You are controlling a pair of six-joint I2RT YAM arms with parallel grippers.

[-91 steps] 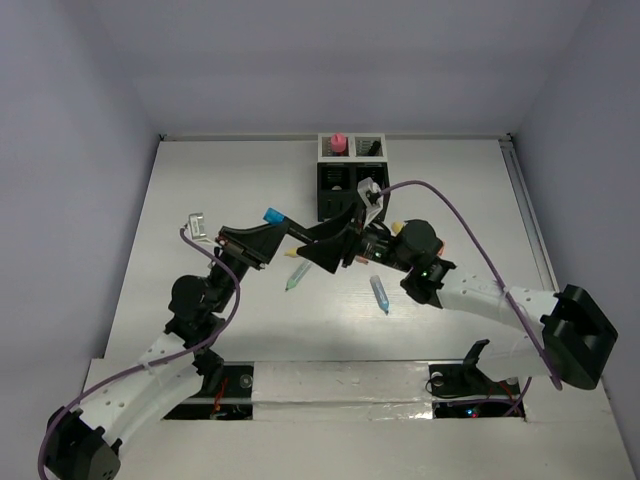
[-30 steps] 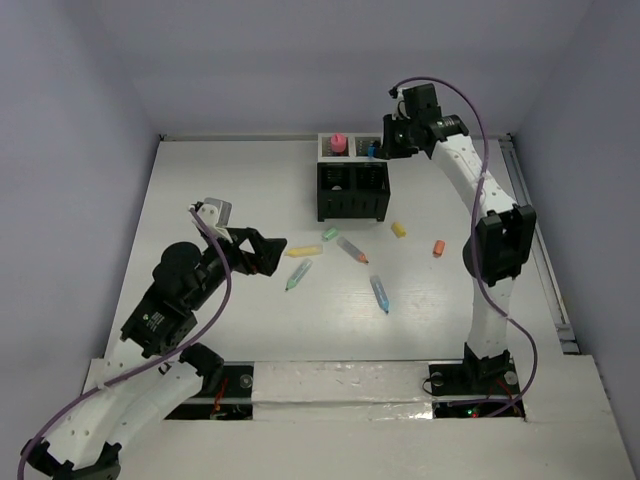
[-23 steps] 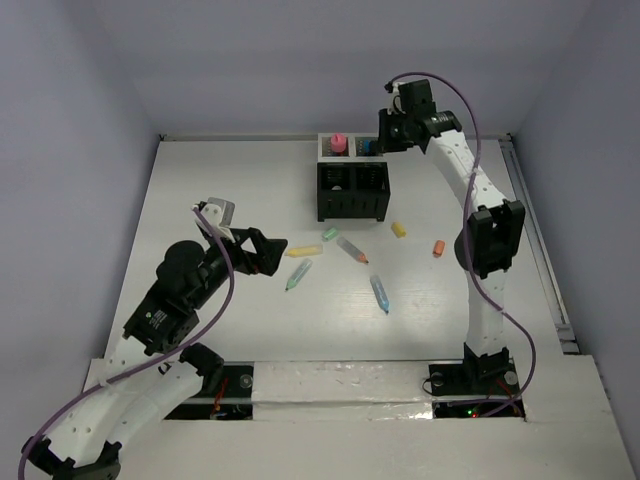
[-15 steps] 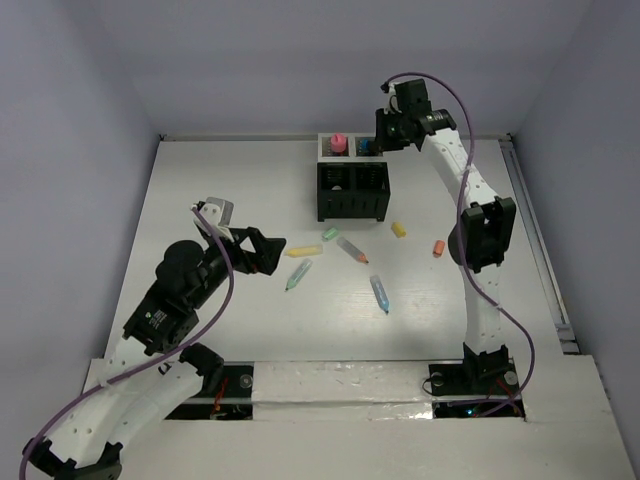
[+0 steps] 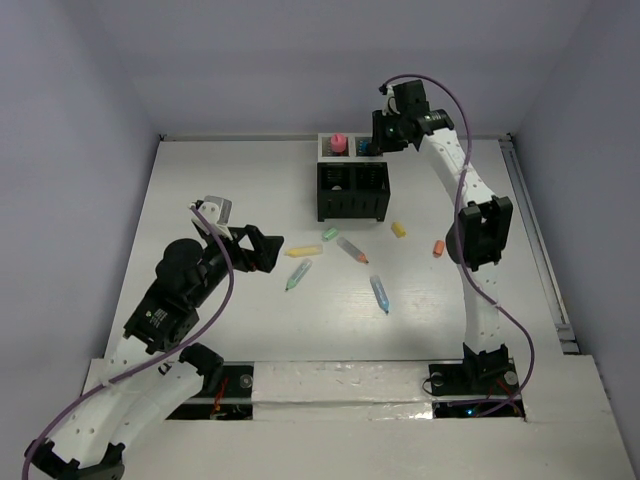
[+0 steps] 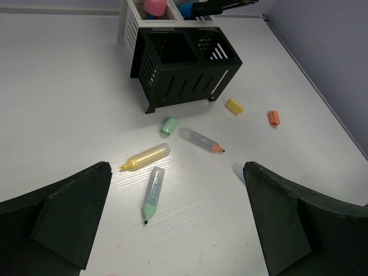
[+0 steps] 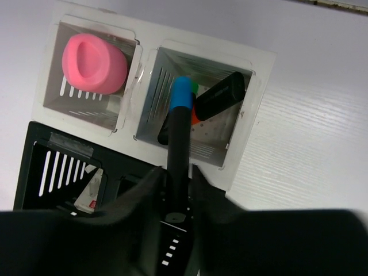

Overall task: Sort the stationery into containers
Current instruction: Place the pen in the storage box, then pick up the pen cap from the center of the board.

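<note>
My right gripper point(image 5: 388, 133) point(image 7: 177, 178) is shut on a black pen with a blue cap point(image 7: 179, 123). It holds the pen over the back right white compartment of the mesh containers point(image 5: 352, 192), where a black marker point(image 7: 222, 95) stands. A pink tube point(image 5: 338, 143) fills the other white compartment. On the table lie a yellow marker point(image 6: 146, 157), a green marker point(image 6: 152, 187), a green cap point(image 6: 169, 125), an orange-tipped grey pen point(image 6: 199, 139), a yellow cap point(image 6: 234, 106), an orange cap point(image 6: 273, 118) and a blue marker point(image 5: 380, 293). My left gripper point(image 5: 265, 248) point(image 6: 178, 218) hovers open just left of the yellow and green markers.
The two black compartments point(image 6: 184, 75) face the loose pens; a small item lies in the left one point(image 7: 94, 190). The right arm's purple cable point(image 5: 455, 150) arcs above the table's back right. White walls enclose the table on three sides.
Since three seconds ago my right gripper has carried the blue-capped pen from mid-table up to the containers. In the last second it edged left over the white compartment. The left arm barely moved.
</note>
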